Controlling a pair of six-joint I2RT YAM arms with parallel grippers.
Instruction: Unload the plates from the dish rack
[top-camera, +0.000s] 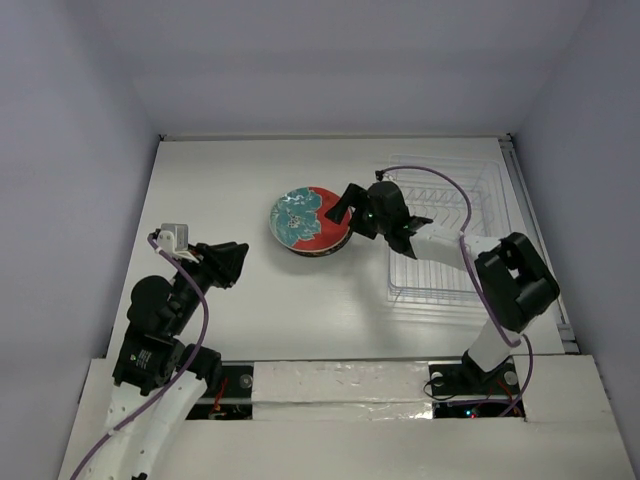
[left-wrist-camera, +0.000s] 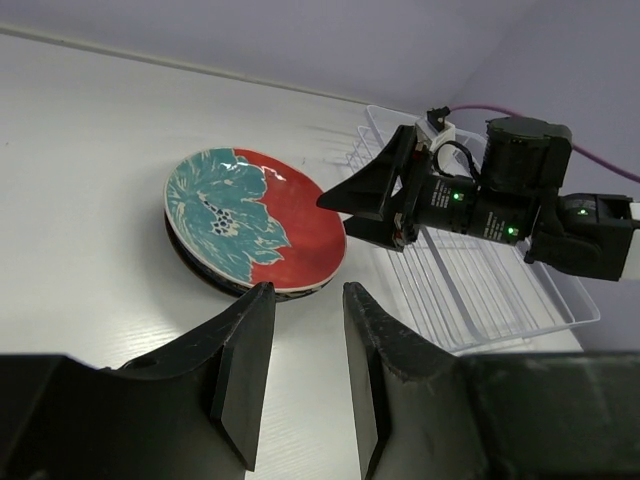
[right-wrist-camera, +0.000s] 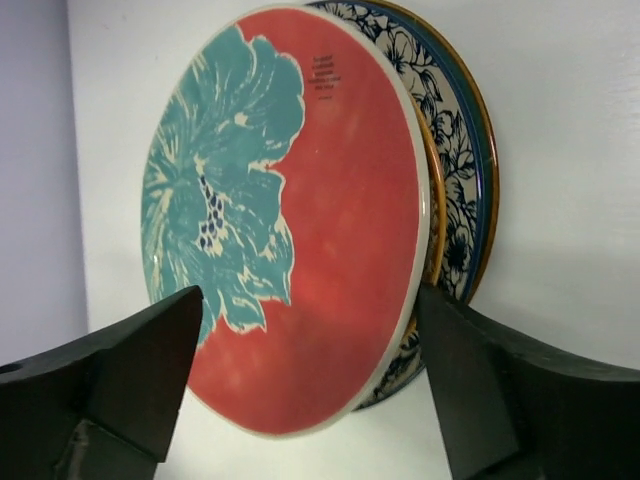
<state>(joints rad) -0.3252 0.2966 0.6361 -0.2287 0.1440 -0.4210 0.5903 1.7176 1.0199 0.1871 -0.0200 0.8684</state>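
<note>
Centre: red-and-teal plate (top-camera: 310, 220) tops stack | right gripper (top-camera: 347, 215) fingers spread wide, flanking its rim | lower left: left gripper (top-camera: 240, 265) part-open, empty | dish rack (top-camera: 450, 285) right

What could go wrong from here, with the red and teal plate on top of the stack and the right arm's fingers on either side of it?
One: the right gripper has its fingers open but flanking the red-and-teal plate; lifting away crooked could catch its rim and drag it. Two: that plate sits off-centre on the blue floral plate beneath, so a nudge might slide it off. Three: the arm may clip the dish rack when it retreats.
</note>
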